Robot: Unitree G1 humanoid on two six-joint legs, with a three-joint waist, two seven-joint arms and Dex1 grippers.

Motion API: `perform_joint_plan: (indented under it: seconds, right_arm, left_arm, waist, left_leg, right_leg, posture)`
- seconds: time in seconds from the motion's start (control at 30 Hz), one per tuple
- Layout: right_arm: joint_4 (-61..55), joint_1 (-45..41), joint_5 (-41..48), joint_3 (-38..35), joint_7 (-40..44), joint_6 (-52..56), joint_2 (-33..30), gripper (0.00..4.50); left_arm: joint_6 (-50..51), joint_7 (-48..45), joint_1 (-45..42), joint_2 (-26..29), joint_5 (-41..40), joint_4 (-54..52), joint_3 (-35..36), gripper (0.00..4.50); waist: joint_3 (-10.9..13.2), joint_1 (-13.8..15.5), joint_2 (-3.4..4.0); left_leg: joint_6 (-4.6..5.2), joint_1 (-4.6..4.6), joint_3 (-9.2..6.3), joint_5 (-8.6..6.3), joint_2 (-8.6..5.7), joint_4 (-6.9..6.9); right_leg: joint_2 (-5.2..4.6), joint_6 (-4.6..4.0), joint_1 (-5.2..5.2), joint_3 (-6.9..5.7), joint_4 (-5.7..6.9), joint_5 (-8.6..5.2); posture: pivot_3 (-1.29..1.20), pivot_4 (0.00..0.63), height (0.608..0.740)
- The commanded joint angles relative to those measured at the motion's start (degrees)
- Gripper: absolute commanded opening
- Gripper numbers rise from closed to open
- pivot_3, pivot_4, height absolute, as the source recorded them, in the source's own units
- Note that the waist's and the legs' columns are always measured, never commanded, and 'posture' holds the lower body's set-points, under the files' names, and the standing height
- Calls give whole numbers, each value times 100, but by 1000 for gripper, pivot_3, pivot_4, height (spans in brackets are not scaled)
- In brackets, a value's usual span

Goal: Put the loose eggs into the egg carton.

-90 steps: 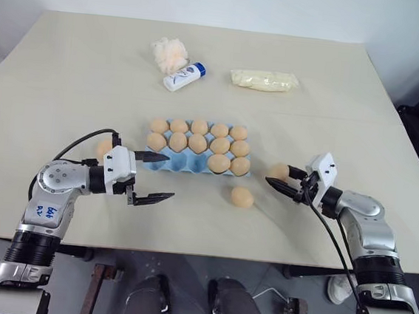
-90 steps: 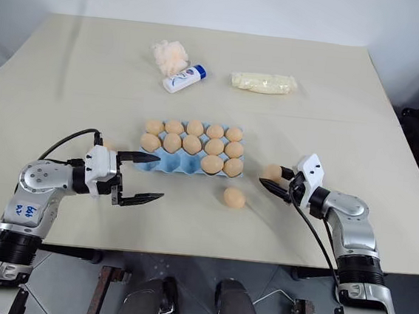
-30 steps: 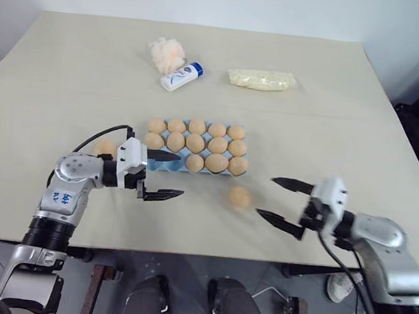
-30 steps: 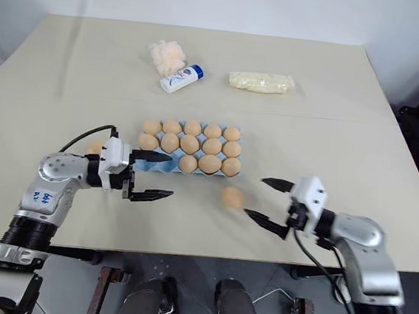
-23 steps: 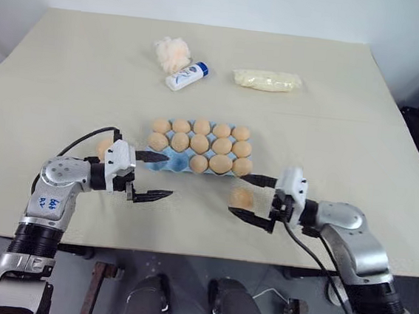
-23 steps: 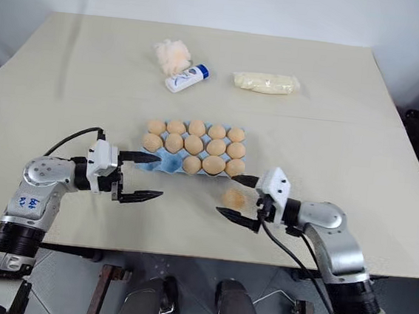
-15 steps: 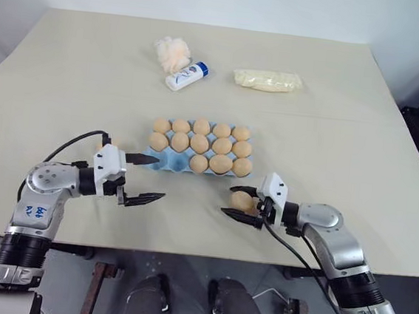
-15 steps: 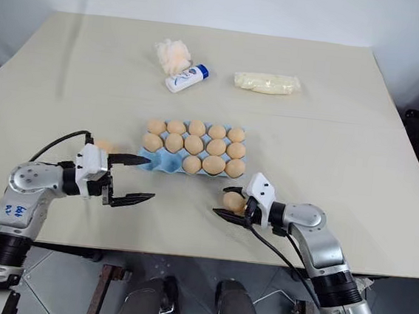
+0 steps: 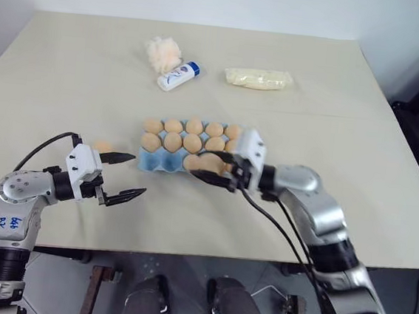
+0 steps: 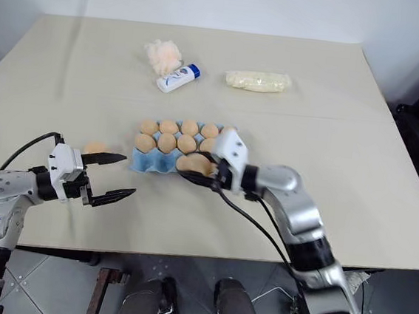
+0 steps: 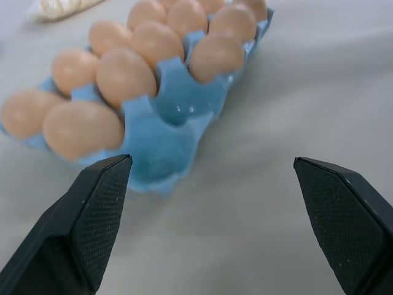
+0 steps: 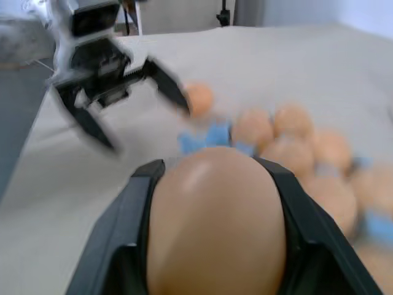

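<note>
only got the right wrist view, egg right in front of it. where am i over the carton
observer: the right gripper holds the egg above the near row of the egg carton, about mid-row.
operator: which cups are free
observer: the left wrist view shows two empty cups, both at the left end of that near row. Every other cup has an egg.
operator: is the left arm blocking them
observer: not over them. The left gripper is open, just off the carton's left end, its upper fingertip close to that corner.
</note>
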Motion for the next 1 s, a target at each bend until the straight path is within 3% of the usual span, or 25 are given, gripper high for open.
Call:
perform_joint_plan:
  seconds: [0.03,0.23,0.37,0.5,0.53,0.7,0.87,1.0]
  right_arm:
    - [844,-553,-348,226,-149,-220,398,1759]
    - [2254,-1109,-767,346,-232,-797,981,1759]
    - [2413,-1070,-871,299,-245,-1120,1092,3072]
    - [1554,-627,-716,180,-81,-1317,857,4375]
    - [1319,-476,-695,142,-40,-1363,743,4472]
    - [-44,778,23,-726,512,-1733,-266,4472]
    - [-432,1876,482,-1320,1153,-1808,-1237,4472]
    - [-509,2453,705,-1588,1267,-2155,-1376,4472]
  left_arm:
    - [-42,83,74,41,-82,-183,131,4500]
    - [-17,198,189,-38,-92,-431,31,4500]
    - [53,274,316,-50,-141,-573,76,4500]
    - [86,386,385,-29,-164,-572,193,4500]
    - [87,423,405,-33,-166,-578,214,4500]
    - [55,671,535,-55,-148,-495,434,4500]
    - [154,846,893,-5,-156,-483,735,4500]
    - [21,1287,1326,-238,-178,-525,1150,4500]
  waist:
    - [0,31,0]
    - [-1,65,-1]
    - [-1,43,-1]
    - [-1,30,-1]
    - [-1,29,-1]
    - [-1,105,-2]
    - [-1,82,-2]
    - [0,33,-2]
  left_leg:
    - [0,-2,0,0,-2,-1]
    - [4,-11,8,-6,-6,-4]
    - [0,-11,10,-6,-4,-8]
    - [-5,-11,9,-3,-3,-17]
    - [-5,-11,9,-4,-3,-18]
    - [-5,-12,6,-5,-6,-28]
    - [-1,-6,4,-7,-9,-42]
    - [0,5,4,-8,-6,-53]
  right_leg:
    - [-2,0,-1,0,-1,0]
    - [-7,4,-10,-2,-9,0]
    - [-5,5,-18,-2,-3,0]
    - [-4,5,-21,-2,-1,0]
    - [-4,5,-21,-1,-1,0]
    - [-7,6,-17,-4,-19,0]
    - [-8,7,6,-6,-58,-1]
    - [-3,7,16,-2,-72,-1]
  posture:
    - [0,150,740]
    - [0,150,740]
    - [0,150,740]
    - [0,150,740]
    - [0,150,740]
    - [0,150,740]
    - [0,150,740]
    - [0,150,740]
